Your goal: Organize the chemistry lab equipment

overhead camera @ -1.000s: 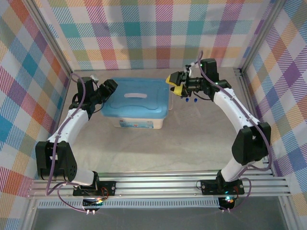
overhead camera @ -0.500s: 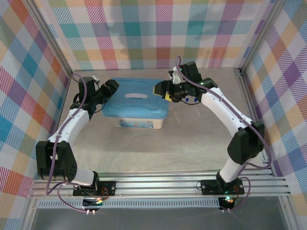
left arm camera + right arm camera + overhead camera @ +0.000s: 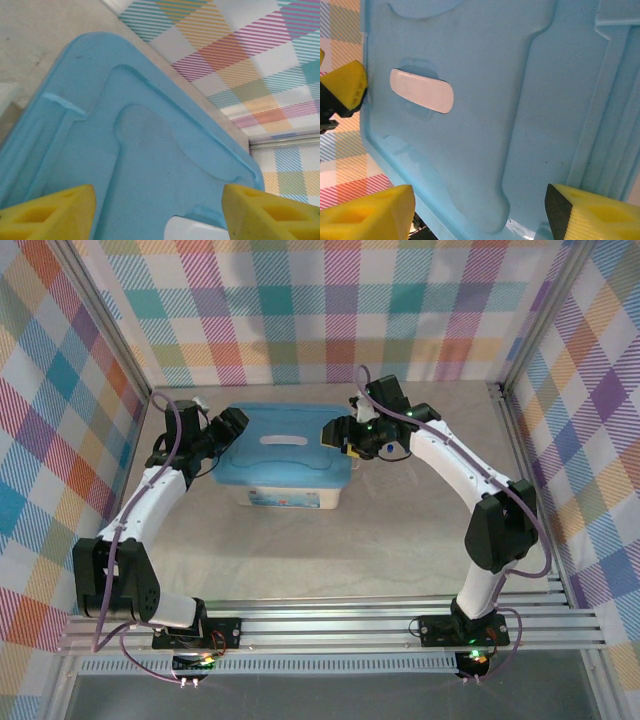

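Swung leftward with right hand [image 3: 335, 432] over right edge of blue lid [image 3: 285, 458], fingers spread wide, gripping nothing. Kept left hand [image 3: 232, 424] at lid's left edge, equally spread, empty. Glimpsed blue-capped tubes [image 3: 388, 448] on table [image 3: 400, 515] beside box [image 3: 290, 498], under right arm.

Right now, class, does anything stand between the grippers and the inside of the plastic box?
Yes: the blue lid sits closed on the box, covering its opening. The left gripper and right gripper hover open over its opposite ends, holding nothing.
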